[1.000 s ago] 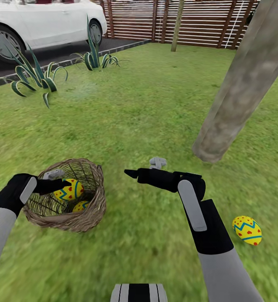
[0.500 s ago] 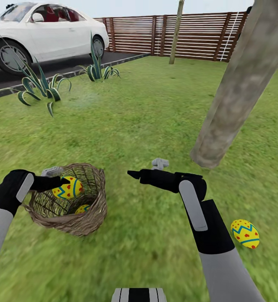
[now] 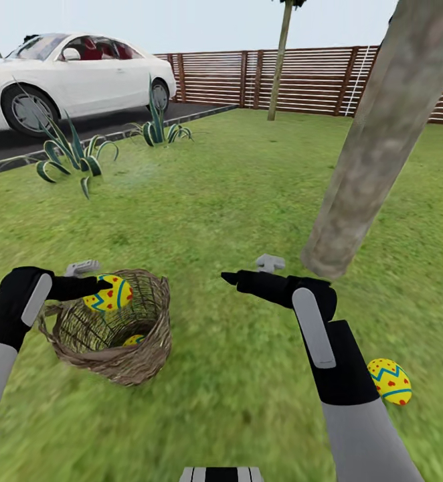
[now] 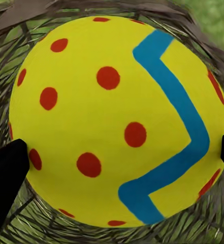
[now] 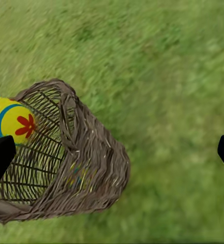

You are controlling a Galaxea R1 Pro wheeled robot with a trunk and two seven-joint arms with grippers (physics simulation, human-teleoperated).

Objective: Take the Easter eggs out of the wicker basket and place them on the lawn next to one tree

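One egg (image 3: 109, 294) — left gripper (image 3: 94, 280) clamped above basket (image 3: 124, 348) | right gripper (image 3: 251, 269) spread

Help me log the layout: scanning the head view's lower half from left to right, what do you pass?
Left tool holding an egg → wicker basket with another egg inside → right tool → tree trunk base → egg on the lawn.

Off to your far left a white car (image 3: 74, 77) stands parked on a dark asphalt driveway (image 3: 81, 130). Along the driveway's curb you have two spiky plants: one (image 3: 71, 150) nearer to you, another (image 3: 158, 127) farther along. Pale sky (image 3: 201, 23) shows above it all.
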